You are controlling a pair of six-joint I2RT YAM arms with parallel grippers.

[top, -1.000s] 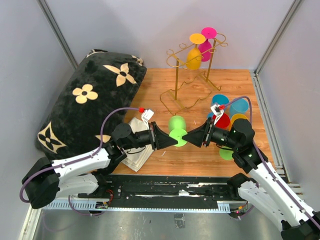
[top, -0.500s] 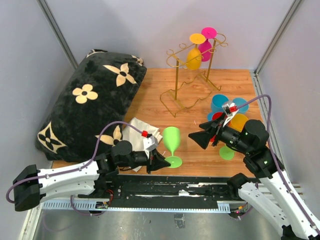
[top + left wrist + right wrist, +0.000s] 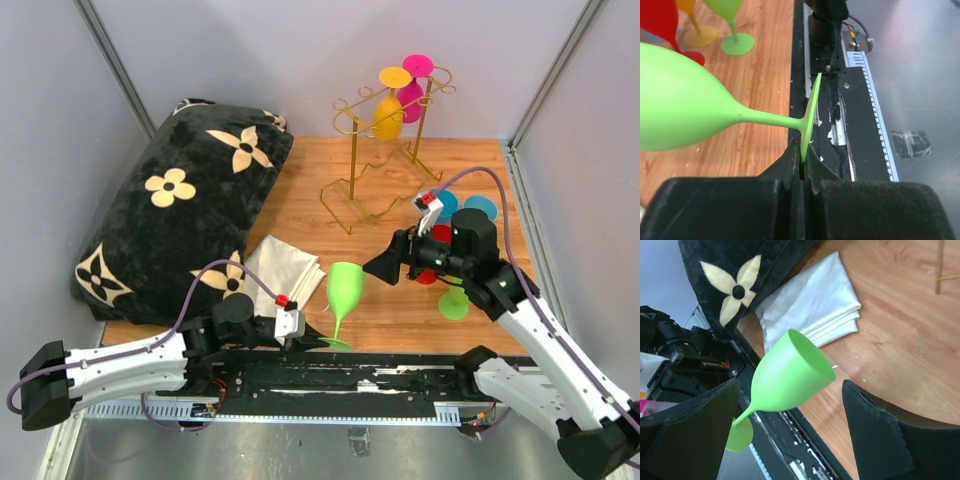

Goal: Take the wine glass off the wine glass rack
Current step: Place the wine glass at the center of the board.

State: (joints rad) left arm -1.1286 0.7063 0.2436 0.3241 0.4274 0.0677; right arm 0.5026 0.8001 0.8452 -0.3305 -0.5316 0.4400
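Lime-green wine glass (image 3: 346, 288) at lower centre of top view, tilted, bowl above near edge of wooden table (image 3: 310, 190), well apart from gold wine glass rack (image 3: 352, 150) at upper centre. Left gripper (image 3: 318, 340) pinched tight on rim of glass foot; stem juts sideways in left wrist view. Right gripper (image 3: 374, 268) jaws spread wide, holding nothing, just right of bowl. Yellow glass (image 3: 388, 118) and magenta glass (image 3: 410, 98) hang upside down on rack. Folded white cloth (image 3: 282, 268) left of bowl, beside black flowered pillow (image 3: 180, 200).
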